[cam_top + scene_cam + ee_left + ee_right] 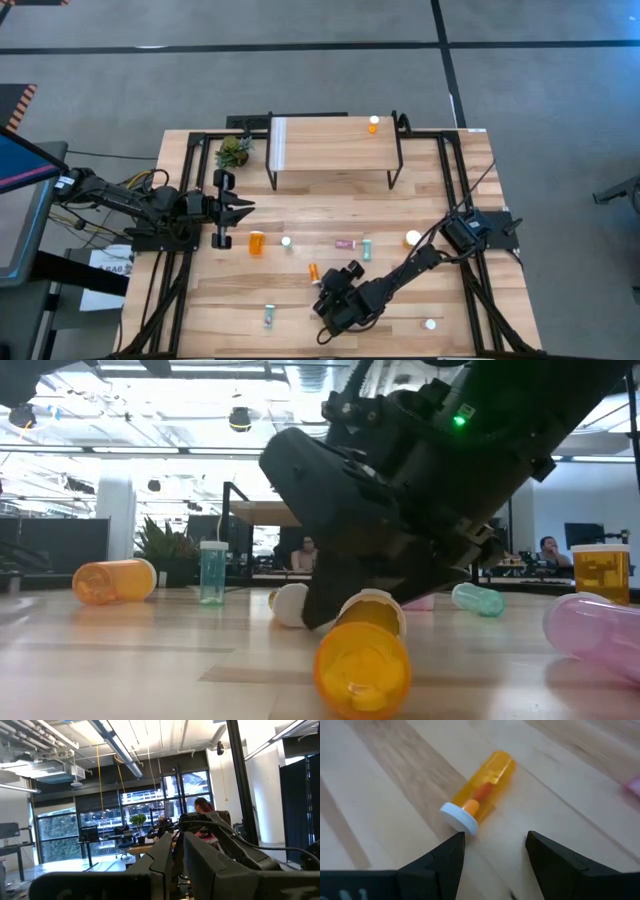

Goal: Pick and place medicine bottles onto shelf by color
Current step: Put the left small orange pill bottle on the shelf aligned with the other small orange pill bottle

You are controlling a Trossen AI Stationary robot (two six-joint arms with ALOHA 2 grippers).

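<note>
A small orange medicine bottle (pixel 482 790) with a white cap lies on its side on the table (pixel 313 271), cap end toward my right gripper (pixel 495 847). That gripper is open and tilted down. Its fingers stand just short of the cap without touching. In the low view the same bottle (pixel 362 665) lies just left of the dark fingertips. The shelf (pixel 330 150) stands at the far middle on black legs, with one orange bottle (pixel 373 124) upright on its right end. My left gripper (pixel 238 208) waits shut at the left, raised.
Other bottles are scattered on the table: a larger orange one (pixel 258 243), a pink one (pixel 345 243), teal ones (pixel 367 249) (pixel 269 316), and white-capped ones (pixel 413 238) (pixel 430 324). A small green plant (pixel 233 152) stands left of the shelf.
</note>
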